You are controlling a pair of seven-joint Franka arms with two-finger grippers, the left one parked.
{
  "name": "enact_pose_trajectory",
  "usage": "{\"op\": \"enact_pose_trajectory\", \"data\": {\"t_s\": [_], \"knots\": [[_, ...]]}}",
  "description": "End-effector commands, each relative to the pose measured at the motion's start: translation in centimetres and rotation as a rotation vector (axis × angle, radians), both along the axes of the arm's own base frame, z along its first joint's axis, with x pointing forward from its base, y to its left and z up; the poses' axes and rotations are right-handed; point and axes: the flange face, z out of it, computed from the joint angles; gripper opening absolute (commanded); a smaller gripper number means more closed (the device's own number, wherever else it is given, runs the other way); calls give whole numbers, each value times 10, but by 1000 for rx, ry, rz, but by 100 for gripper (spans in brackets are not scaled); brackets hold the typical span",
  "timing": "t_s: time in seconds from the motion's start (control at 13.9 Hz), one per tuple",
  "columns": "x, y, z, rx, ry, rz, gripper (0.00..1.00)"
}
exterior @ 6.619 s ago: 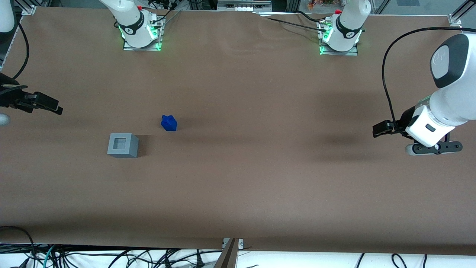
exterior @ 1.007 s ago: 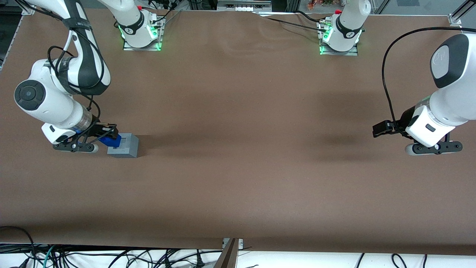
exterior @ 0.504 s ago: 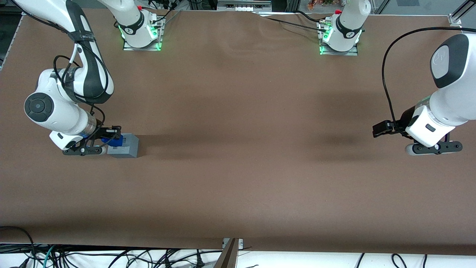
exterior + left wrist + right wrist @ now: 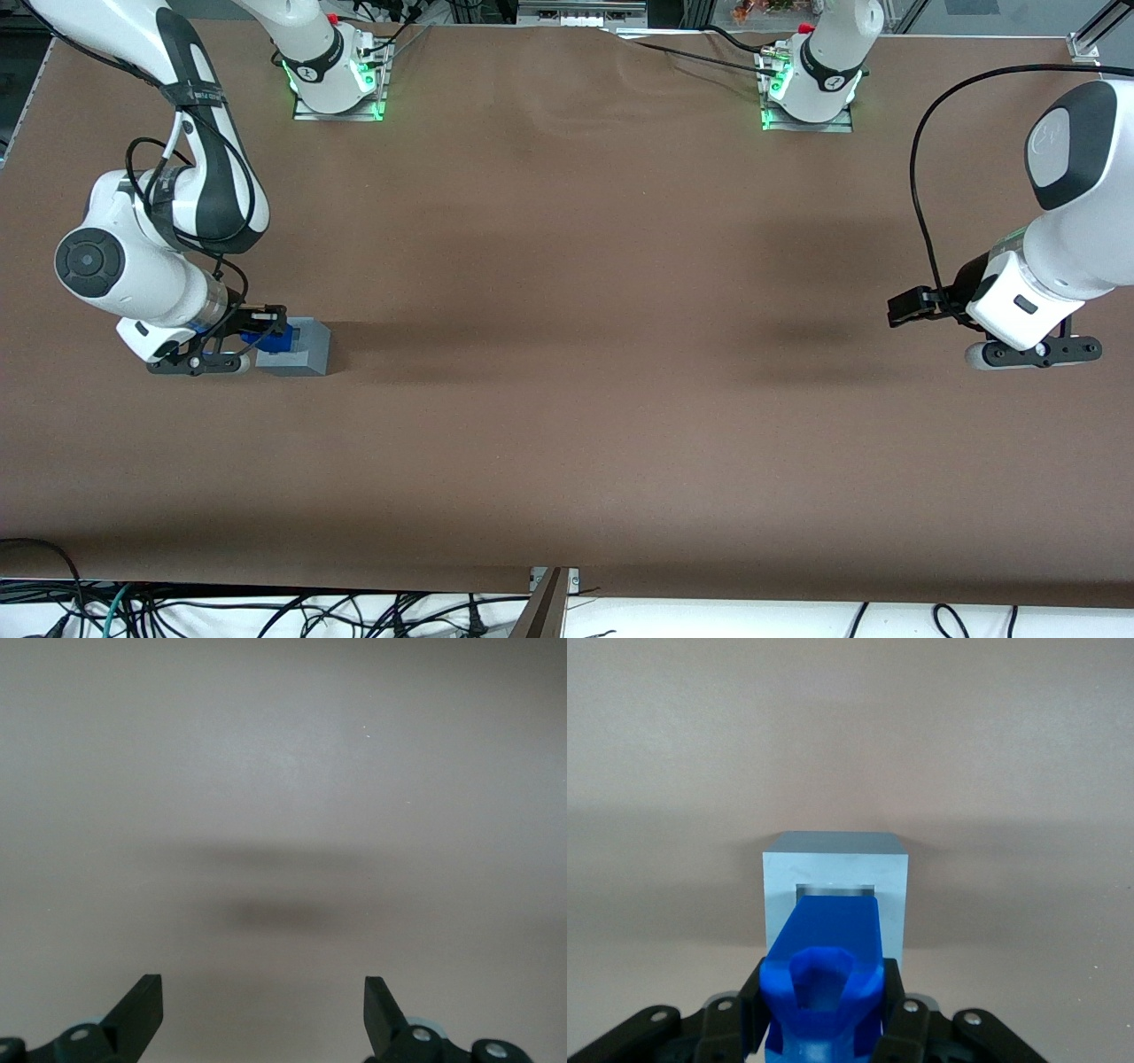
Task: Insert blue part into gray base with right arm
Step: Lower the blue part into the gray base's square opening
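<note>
The gray base (image 4: pixel 306 348) stands on the brown table toward the working arm's end. My right gripper (image 4: pixel 266 332) is shut on the blue part (image 4: pixel 275 338) and holds it right over the base's top. In the right wrist view the blue part (image 4: pixel 826 970) sits between the black fingers (image 4: pixel 906 1024), its tip reaching nearly to the far edge of the square hole (image 4: pixel 834 891) in the gray base (image 4: pixel 890 877). Whether the tip is inside the hole I cannot tell.
The right arm's white body (image 4: pixel 133 266) hangs over the table beside the base. Two arm mounts (image 4: pixel 337 84) with green lights stand at the table's back edge. The brown table (image 4: pixel 567 354) stretches toward the parked arm's end.
Over the last second my right gripper with the blue part has shifted a little toward the base's middle and sunk slightly. Earlier still, the blue part lay alone on the table.
</note>
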Motion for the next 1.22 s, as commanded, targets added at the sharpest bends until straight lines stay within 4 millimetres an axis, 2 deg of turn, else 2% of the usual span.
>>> {"op": "enact_pose_trajectory", "data": {"t_s": [0.0, 1.15], "knots": [[6, -1, 1, 15, 3, 12, 0], [9, 1, -11, 28, -5, -2, 0]]}}
